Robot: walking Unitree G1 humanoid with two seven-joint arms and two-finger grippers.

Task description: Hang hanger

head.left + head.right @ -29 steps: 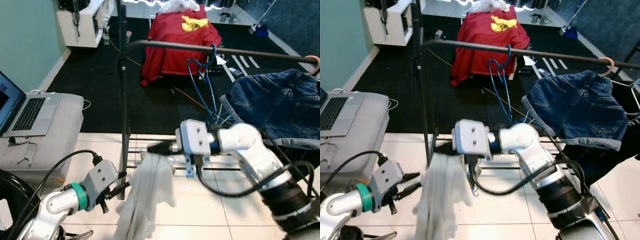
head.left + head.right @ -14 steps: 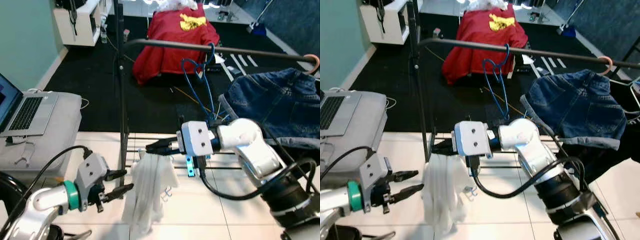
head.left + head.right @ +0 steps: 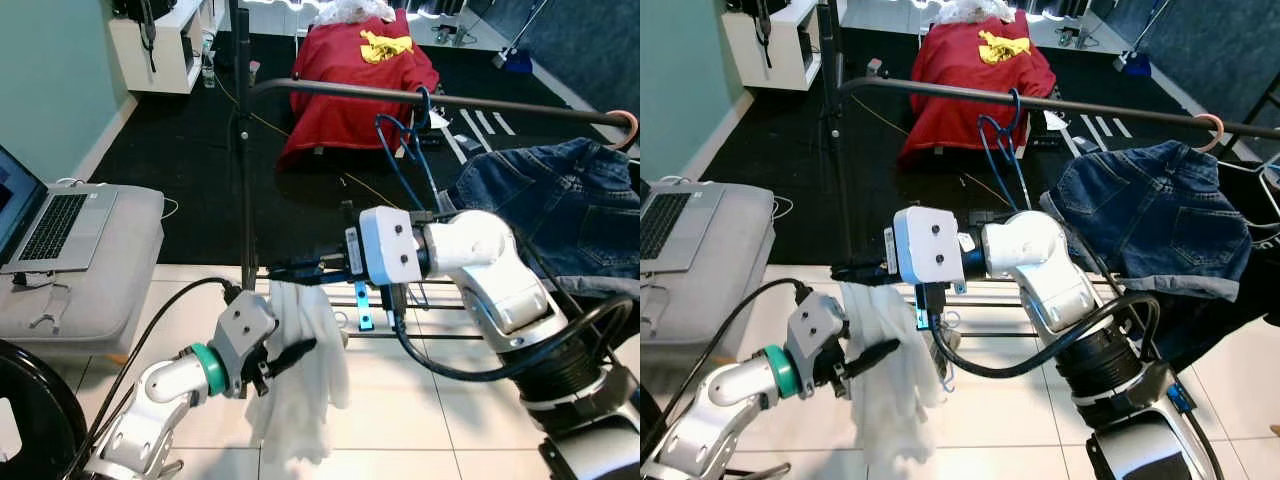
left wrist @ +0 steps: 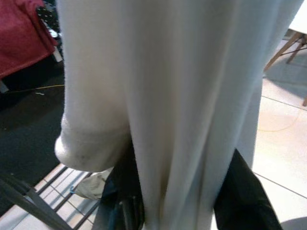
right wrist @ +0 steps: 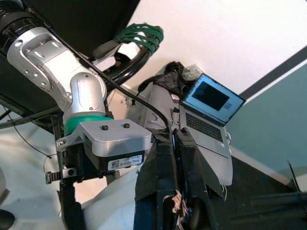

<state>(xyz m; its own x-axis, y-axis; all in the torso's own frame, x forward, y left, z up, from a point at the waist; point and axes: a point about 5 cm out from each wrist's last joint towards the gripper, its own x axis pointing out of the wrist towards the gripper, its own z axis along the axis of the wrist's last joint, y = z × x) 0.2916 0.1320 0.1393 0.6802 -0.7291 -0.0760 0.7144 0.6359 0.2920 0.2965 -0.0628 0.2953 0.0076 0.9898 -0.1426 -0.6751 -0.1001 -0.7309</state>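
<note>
White garment [image 3: 300,385], soft and limp, hangs in long folds from the right gripper [image 3: 285,272], whose black fingers are pinched together on its top edge, just below and in front of the dark rail [image 3: 470,102] of the clothes rack. The hanger under the cloth cannot be made out. Left gripper [image 3: 290,355] is at the garment's mid-height on the robot's left side, fingers spread, tips touching or entering the folds; no grasp visible. Left wrist view adds detail: a rolled, hemmed cuff [image 4: 88,151] of smooth knit fabric, and the cloth draped between the two black fingers [image 4: 240,191]. Right wrist view looks down past its closed fingers to the left arm's green-banded wrist [image 5: 88,124] and an open laptop [image 5: 206,112] on a grey cushion [image 3: 95,290]. On the rail: an empty blue wire hanger [image 3: 405,150] and denim shorts [image 3: 560,215], well to the right of the garment. A red garment [image 3: 350,80] is draped over a piece of furniture on the dark floor beyond.
</note>
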